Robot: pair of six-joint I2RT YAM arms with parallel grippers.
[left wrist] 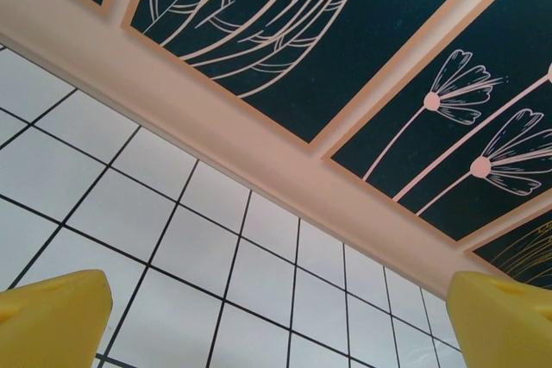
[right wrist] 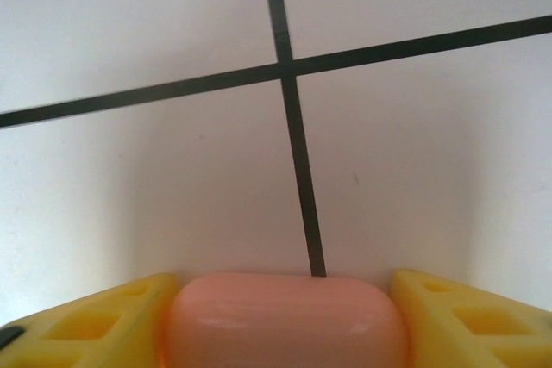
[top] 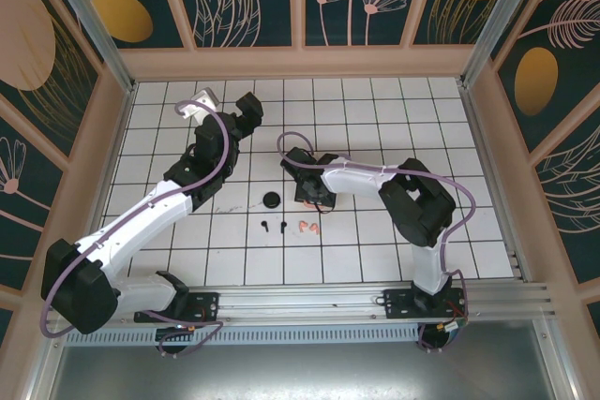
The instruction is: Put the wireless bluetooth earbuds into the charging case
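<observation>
On the tiled table point(right wrist: 129, 40), right claw point(right wrist: 285, 338) snug on pink charging case point(right wrist: 285, 312), left claw point(left wrist: 276, 325) wide

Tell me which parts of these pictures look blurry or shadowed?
Right wrist view: the pink case and yellow fingers flanking it are blurred, with soft shadow on the tile. Left wrist view: the yellow fingertips are fuzzy, the wall sharp. Top view: evenly lit, earbuds tiny.

Both arms wear white shells over chunky black joints, the left arm point(top: 141, 222) at lower left of the frame, the right arm point(top: 361, 177) right of centre. A lilac cable point(top: 228, 142) loops along each. The left tool's fingers point(left wrist: 56, 316) are plain yellow; the right tool's fingers point(right wrist: 466, 325) show square moulded pockets.
</observation>
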